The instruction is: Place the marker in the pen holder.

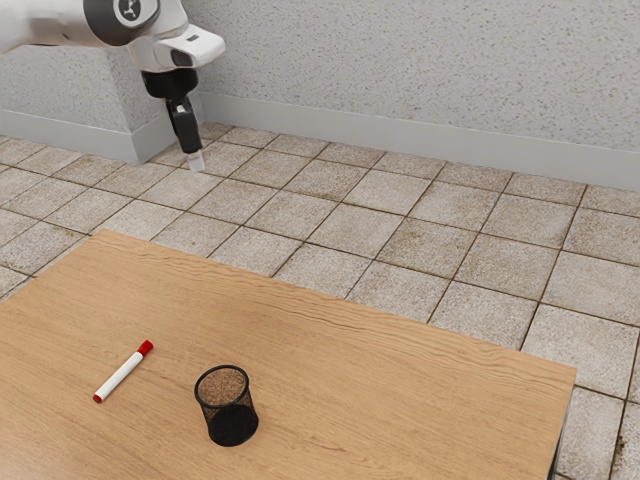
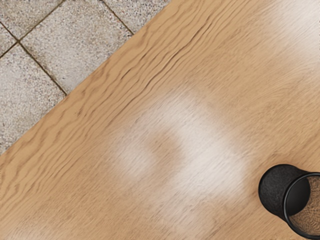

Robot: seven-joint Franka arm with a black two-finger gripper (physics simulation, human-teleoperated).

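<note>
My gripper (image 1: 196, 162) hangs well above the table's level at the exterior view's upper left, away from both the marker and the pen holder. I cannot tell how wide it stands. The white marker (image 1: 120, 375) with red ends lies flat on the wooden table, on the exterior view's left. A short distance from it, toward the exterior view's right, the black mesh pen holder (image 1: 232, 423) stands upright with its round mouth facing up. In the wrist view the pen holder (image 2: 280, 192) is partly cut off by the frame's border.
The wooden table (image 1: 380, 375) has a long straight edge, with the tiled floor (image 1: 400, 245) beyond it. A speckled wall (image 1: 430, 80) rises behind the floor. In the wrist view the table's edge runs diagonally beside the floor tiles (image 2: 75, 45).
</note>
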